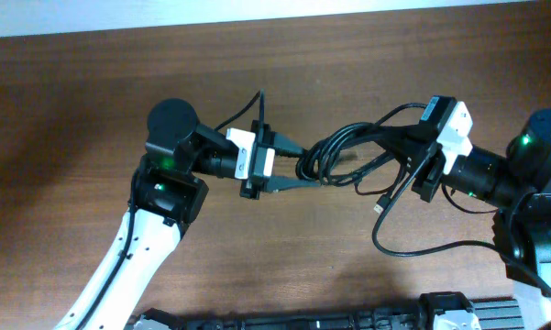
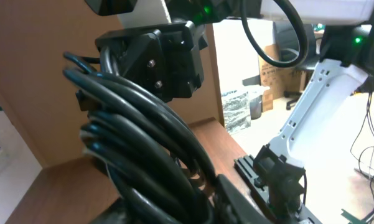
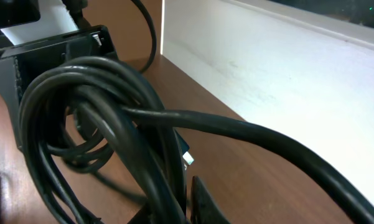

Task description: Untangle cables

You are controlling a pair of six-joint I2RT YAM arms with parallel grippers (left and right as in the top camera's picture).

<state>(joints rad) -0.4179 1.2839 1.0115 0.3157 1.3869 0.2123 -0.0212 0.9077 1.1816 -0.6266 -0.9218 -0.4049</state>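
The cables (image 1: 341,151) are bunched up near the middle of the bench (image 1: 92,82). The left fingers (image 1: 289,184) squeeze one end. The right fingers (image 1: 405,145) pinch the other end.

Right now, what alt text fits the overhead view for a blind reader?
Two robot grippers hold a knotted bundle of thin black cables between them over a brown wooden table, left gripper at one end, right gripper at the other. One plug-tipped cable trails loose.

Brown wood table (image 1: 92,110); white wall (image 3: 286,62) along far edge; cardboard boxes (image 2: 272,70) in bright room behind.
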